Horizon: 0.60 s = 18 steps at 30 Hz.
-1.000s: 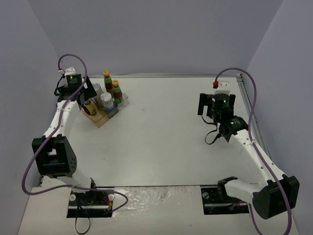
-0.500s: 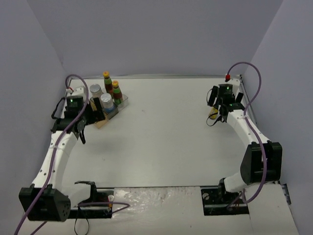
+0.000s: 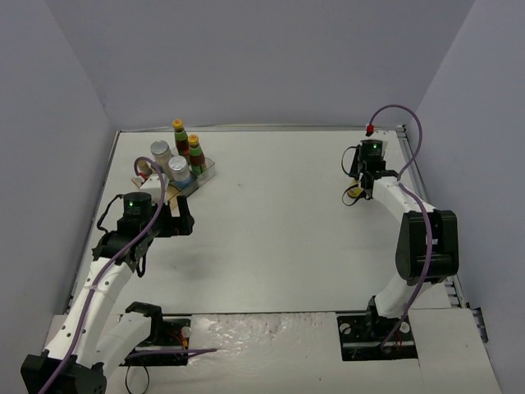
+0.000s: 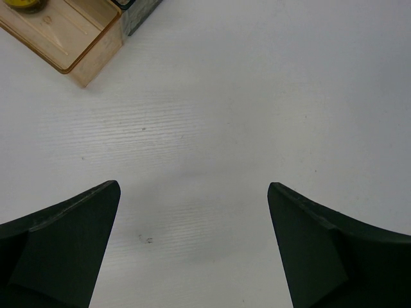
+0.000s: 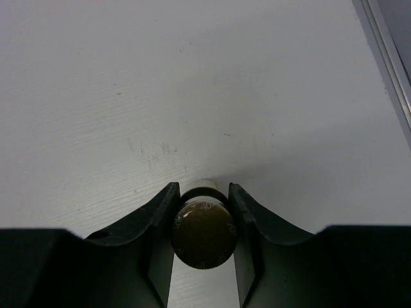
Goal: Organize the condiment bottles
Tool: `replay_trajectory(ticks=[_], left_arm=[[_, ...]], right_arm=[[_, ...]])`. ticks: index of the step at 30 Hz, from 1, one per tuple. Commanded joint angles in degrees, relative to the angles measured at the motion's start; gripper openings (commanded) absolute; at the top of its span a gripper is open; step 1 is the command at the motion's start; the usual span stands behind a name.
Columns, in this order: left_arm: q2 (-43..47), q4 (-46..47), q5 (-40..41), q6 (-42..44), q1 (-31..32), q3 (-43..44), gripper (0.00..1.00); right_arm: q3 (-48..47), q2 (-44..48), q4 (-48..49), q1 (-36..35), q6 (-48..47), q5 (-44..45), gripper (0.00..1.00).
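Beside an orange-tinted tray (image 3: pixel 168 199) at the far left, clear and grey trays hold two yellow-capped sauce bottles (image 3: pixel 195 153) and two silver-lidded jars (image 3: pixel 178 168). My left gripper (image 3: pixel 182 222) hovers just near-side of the tray, open, with only bare table between its fingers (image 4: pixel 77 244). The left wrist view shows the tray's corner (image 4: pixel 83 51) and the edge of a yellowish bottle (image 4: pixel 26 5) inside it. At the far right, my right gripper (image 3: pixel 356 194) is shut on a slim brown-capped bottle (image 5: pixel 202 234) that stands upright on the table, with the jaws pressed on either side of its cap.
A metal rail (image 3: pixel 417 172) runs along the table's right edge (image 5: pixel 385 58), close to the right gripper. Purple walls enclose the table on the left, back and right. Both arm bases sit at the near edge.
The right gripper moved to the brown-capped bottle by the right edge and shut on it. The left arm drew back from the tray toward the near side, still open.
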<state>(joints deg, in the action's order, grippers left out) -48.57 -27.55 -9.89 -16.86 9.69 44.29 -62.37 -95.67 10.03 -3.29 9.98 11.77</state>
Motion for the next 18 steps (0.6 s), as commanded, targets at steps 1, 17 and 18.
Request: replay_trajectory(ticks=[1,17,18], left_arm=[[-0.2,6.1,0.7,1.2,0.1,1.4,0.97],[-0.3,6.7,2.2,1.1,-0.1,1.4,0.97],[-0.2,6.7,2.3,1.1,-0.1,1.4,0.97]], right_arm=[[-0.3,0.8,6.4,-0.1,-2.3,-3.3,0.07],[-2.6,3.9,4.7,-31.8,-7.3,-15.0,0.0],[-3.3,3.0,4.7,-33.8,-7.7,-15.1,0.0]])
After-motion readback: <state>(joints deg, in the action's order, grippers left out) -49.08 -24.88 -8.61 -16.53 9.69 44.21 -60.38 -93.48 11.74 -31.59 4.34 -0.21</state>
